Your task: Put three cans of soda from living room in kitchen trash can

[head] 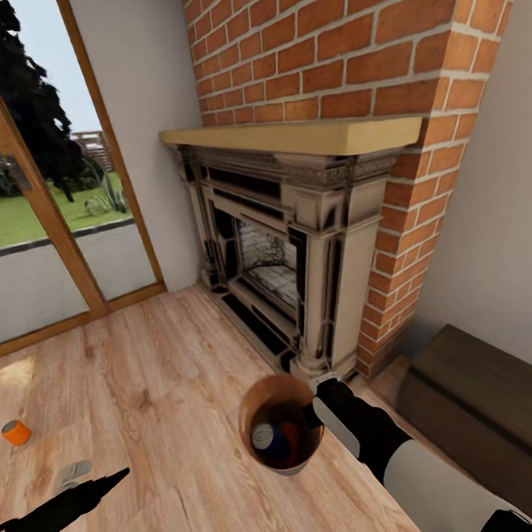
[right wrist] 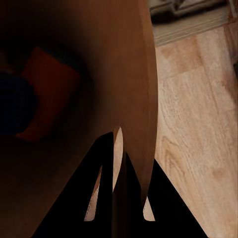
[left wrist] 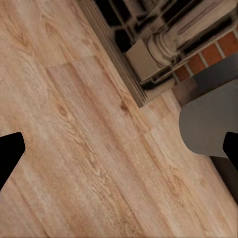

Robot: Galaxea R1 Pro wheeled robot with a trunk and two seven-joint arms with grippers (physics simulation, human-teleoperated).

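Observation:
The tash can (head: 253, 411), a small bucket with a copper-brown inside, hangs just above the wooden floor in front of the fireplace. My right gripper (head: 313, 413) is shut on its rim, and in the right wrist view the wall (right wrist: 99, 59) runs between the fingers (right wrist: 101, 198). Inside lie a blue can of soda (head: 268, 439) and an orange one (head: 292, 438), also seen as the orange can (right wrist: 47, 94) and the blue can (right wrist: 15, 104). Another orange can (head: 16, 432) stands on the floor at the far left. My left gripper (head: 99, 481) is open and empty, low at the left.
The red-brick fireplace (head: 296, 240) with its pale ornate surround stands straight ahead. Wood-framed glass doors (head: 44, 195) are at the left. A dark low bench (head: 485, 409) sits against the right wall. In the left wrist view the bucket's grey outside (left wrist: 208, 124) shows over the floor.

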